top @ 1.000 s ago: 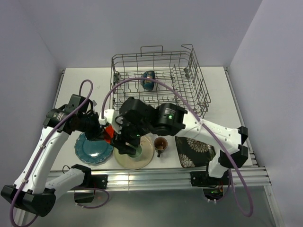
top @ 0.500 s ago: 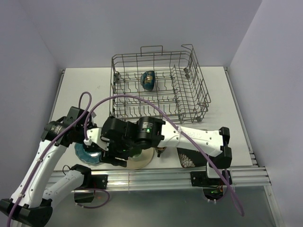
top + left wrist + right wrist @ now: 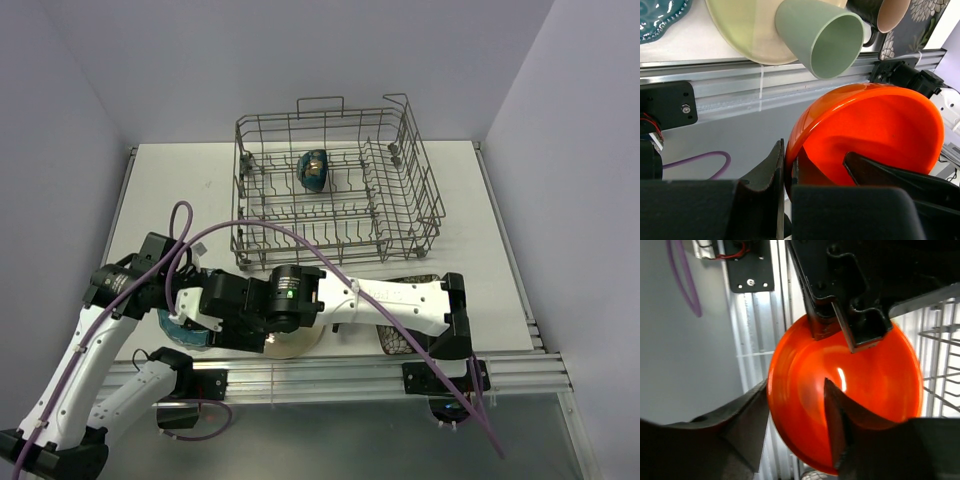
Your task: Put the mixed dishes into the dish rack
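The red-orange bowl (image 3: 875,130) hangs in the air over the table's near-left edge. My left gripper (image 3: 787,150) is shut on its rim. My right gripper (image 3: 795,385) straddles the opposite rim of the bowl (image 3: 865,385), one finger inside and one outside, with the jaws apart. In the top view both grippers meet at the near left, the left gripper (image 3: 185,305) beside the right gripper (image 3: 215,318), and the bowl is hidden. The dish rack (image 3: 425,200) stands at the back with a dark bowl (image 3: 314,170) in it. The clear glass is out of view.
A pale green cup (image 3: 820,35) stands on the cream plate (image 3: 740,25). The teal plate (image 3: 185,330) sits to its left. The brown mug (image 3: 885,12) and the black floral plate (image 3: 395,340) sit to its right. My right arm crosses over them. Rails line the near edge.
My left gripper has carried the bowl toward the near-left edge. My right arm has swung left and forward, and its jaws now sit around the bowl's rim.
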### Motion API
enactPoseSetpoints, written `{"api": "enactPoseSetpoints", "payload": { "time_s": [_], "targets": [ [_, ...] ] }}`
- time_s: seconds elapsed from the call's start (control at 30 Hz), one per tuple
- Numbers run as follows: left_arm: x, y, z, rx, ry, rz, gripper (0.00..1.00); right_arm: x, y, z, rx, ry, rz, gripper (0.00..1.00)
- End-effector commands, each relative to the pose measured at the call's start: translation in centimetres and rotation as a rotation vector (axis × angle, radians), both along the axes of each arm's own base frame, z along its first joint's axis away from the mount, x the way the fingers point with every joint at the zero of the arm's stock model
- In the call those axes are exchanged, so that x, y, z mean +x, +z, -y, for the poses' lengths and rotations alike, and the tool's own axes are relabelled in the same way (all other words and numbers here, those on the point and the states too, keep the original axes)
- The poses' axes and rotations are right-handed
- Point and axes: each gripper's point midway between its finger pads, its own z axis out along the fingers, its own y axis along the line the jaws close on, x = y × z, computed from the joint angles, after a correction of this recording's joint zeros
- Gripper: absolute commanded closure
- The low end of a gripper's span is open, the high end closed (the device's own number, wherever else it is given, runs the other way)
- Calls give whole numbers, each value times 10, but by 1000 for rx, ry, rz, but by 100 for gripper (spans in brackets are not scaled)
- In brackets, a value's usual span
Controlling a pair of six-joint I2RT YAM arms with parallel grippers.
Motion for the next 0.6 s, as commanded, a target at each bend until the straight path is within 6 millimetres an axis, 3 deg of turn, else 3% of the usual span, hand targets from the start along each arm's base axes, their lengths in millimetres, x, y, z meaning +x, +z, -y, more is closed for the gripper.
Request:
{"api": "enactPoseSetpoints", "payload": {
  "time_s": [0.0, 0.2, 0.3, 0.4, 0.43, 0.57],
  "targets": [
    [-2, 18, 7, -54, -35, 30, 100, 4, -1, 6, -29, -11, 68, 49],
    [0, 23, 9, -60, -47, 37, 100, 10, -8, 13, -61, -16, 146, 61],
    [2, 26, 10, -66, -53, 41, 100, 14, -11, 12, -65, -19, 184, 72],
    [6, 29, 11, -65, -54, 45, 100, 18, -13, 11, -70, -27, 230, 88],
    [6, 29, 12, -64, -53, 39, 100, 21, -12, 11, -72, -33, 247, 100],
    [14, 38, 15, -75, -52, 59, 100, 24, -14, 14, -74, -34, 269, 100]
  ]
}}
